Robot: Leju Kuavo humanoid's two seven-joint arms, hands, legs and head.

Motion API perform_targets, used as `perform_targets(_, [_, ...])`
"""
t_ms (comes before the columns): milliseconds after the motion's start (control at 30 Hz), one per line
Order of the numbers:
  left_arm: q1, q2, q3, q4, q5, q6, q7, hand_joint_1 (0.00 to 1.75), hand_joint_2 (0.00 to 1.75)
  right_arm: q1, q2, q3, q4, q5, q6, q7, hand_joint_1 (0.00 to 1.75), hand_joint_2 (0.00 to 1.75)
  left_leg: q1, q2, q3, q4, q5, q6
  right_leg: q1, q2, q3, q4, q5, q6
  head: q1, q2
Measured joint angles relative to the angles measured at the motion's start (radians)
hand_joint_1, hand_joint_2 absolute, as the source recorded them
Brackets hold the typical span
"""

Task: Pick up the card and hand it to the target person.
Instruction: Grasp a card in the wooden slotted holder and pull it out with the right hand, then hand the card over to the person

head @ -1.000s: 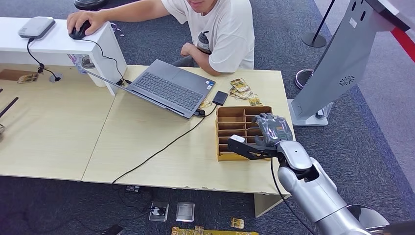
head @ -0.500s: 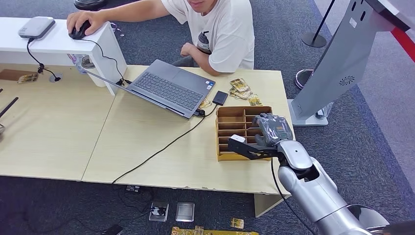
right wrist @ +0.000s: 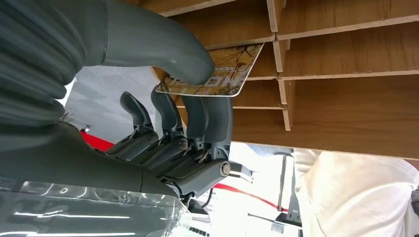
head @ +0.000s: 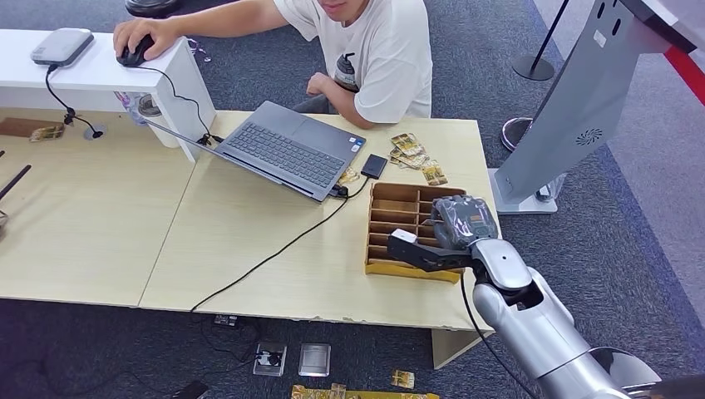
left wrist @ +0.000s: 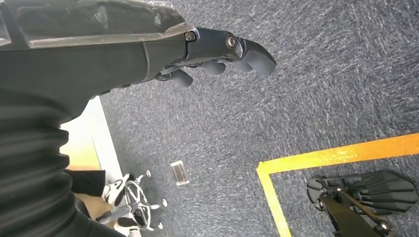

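Head view: right hand point(head: 462, 223) sits over the wooden divider box point(head: 399, 218) at the near right part of the light desk point(head: 249, 241), silver forearm coming in from below right. The box holds rows of narrow slots; its near yellow edge lies close to the desk's front edge. Loose cards point(head: 413, 155) are scattered on the desk just beyond the box, beside a small black device point(head: 374, 165). An open laptop point(head: 288, 148) stands left of the box, a black cable point(head: 274, 253) trailing from it across the desk toward the front edge. A person in a white shirt point(head: 378, 50) sits at the far side, 1 hand on a mouse point(head: 133, 55) on a raised white shelf point(head: 100, 71). A grey kiosk stand point(head: 582, 100) stands on the carpet to the right. Left wrist view: left hand point(left wrist: 197, 59) hangs over grey carpet point(left wrist: 321, 74), fingers loosely curled in with nothing in them; a yellow floor line point(left wrist: 336, 155) and a chair base point(left wrist: 136, 200) lie below it. Right wrist view: right hand pinches the card point(right wrist: 217, 74) between thumb point(right wrist: 163, 47) and fingers point(right wrist: 207, 116), so it is grasping the card. The card, printed in tan and brown, is held right against the box's partitions, its far edge at a slot; whether it touches the wood I cannot tell.
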Motion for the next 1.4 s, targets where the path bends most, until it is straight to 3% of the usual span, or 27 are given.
perform_targets(433, [0.000,0.000,0.001,0.000,0.000,0.000,0.000,0.00,1.75,0.001,-0.003,0.000,-0.010,0.004,-0.005,-0.018,1.56,1.75,0.000,0.000,0.000,0.000,0.000,0.000,0.000,0.000,0.000,0.000,0.000,0.000,0.000,0.000])
perform_targets(600, [0.000,0.000,0.001,0.000,0.000,0.000,0.000,0.00,1.75,0.001,-0.005,0.000,-0.013,0.004,-0.006,-0.019,1.71,1.75,0.000,0.000,0.000,0.000,0.000,0.000,0.000,0.000,0.000,0.000,0.000,0.000,0.000,0.000])
perform_targets(800, [0.000,0.001,0.001,0.000,0.000,0.000,0.000,0.00,1.75,0.000,-0.017,-0.004,-0.042,-0.001,-0.019,-0.020,1.69,1.75,0.000,0.000,0.000,0.000,0.000,0.000,0.000,0.000,0.000,0.000,0.000,0.000,0.000,0.000])
perform_targets(1000, [0.001,0.005,0.002,0.000,0.000,-0.003,0.000,0.00,1.75,-0.016,-0.042,-0.055,-0.155,-0.015,-0.054,0.011,1.61,1.75,0.000,0.000,0.000,0.000,0.000,0.000,0.000,0.000,0.000,0.000,0.000,0.000,0.000,0.000])
perform_targets(1167, [0.004,0.005,0.002,0.000,0.000,-0.005,0.000,0.00,1.75,-0.040,-0.064,-0.140,-0.322,-0.014,-0.086,0.035,1.73,1.75,0.000,0.000,0.000,0.000,0.000,0.000,0.000,0.000,0.000,0.000,0.000,0.000,0.000,0.000])
perform_targets(1400, [0.005,0.005,0.002,0.000,0.000,-0.003,0.000,0.00,1.75,-0.071,-0.067,-0.186,-0.432,-0.013,-0.107,0.023,1.75,1.75,0.000,0.000,0.000,0.000,0.000,0.000,0.000,0.000,0.000,0.000,0.000,0.000,0.000,0.000])
